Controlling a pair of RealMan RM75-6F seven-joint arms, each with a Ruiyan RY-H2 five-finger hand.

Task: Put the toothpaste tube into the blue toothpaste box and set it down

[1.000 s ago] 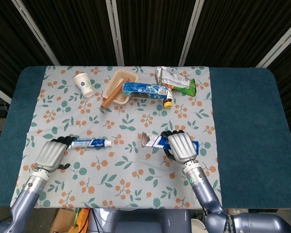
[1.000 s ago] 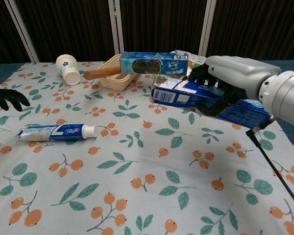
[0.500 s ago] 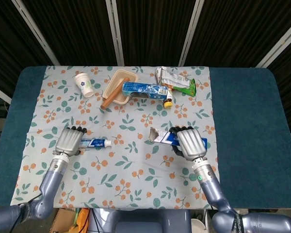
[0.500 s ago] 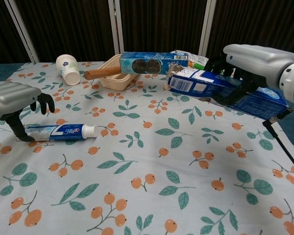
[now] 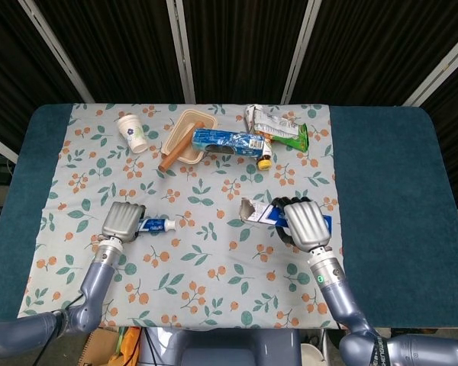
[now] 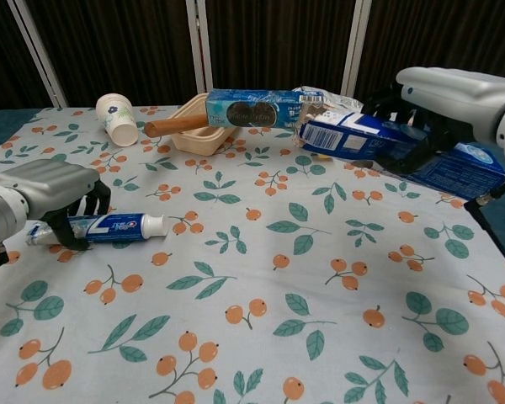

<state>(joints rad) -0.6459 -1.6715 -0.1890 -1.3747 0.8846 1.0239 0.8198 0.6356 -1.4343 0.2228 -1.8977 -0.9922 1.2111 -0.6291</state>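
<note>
- Left hand is down over the tail end of the toothpaste tube, fingers curled around it, thumb on the near side. Tube lies flat on the floral cloth; white cap end sticks out to the hand's right. Whether the fingers are clamped tight on the tube or only cupped around it: cannot tell.
- Head view agrees: left hand covers the tube's left end, rest of the toothpaste tube shows just to its right.
- Right hand grips the blue toothpaste box, fingers wrapped over the top and front. Box is off the cloth, tilted, torn open flap end pointing left, away from the hand, toward the tube.
- In the head view, right hand sits on top of the blue toothpaste box; open flap juts out to the hand's left.
- Tube and box well apart; tube is not in the box.
- Beyond both hands, at the far edge of the cloth: paper cup on its side, beige tray with a wooden roller across it, a blue biscuit packet, crumpled snack bags, a small yellow-capped bottle.
- Cloth covers the middle of the dark blue counter.
</note>
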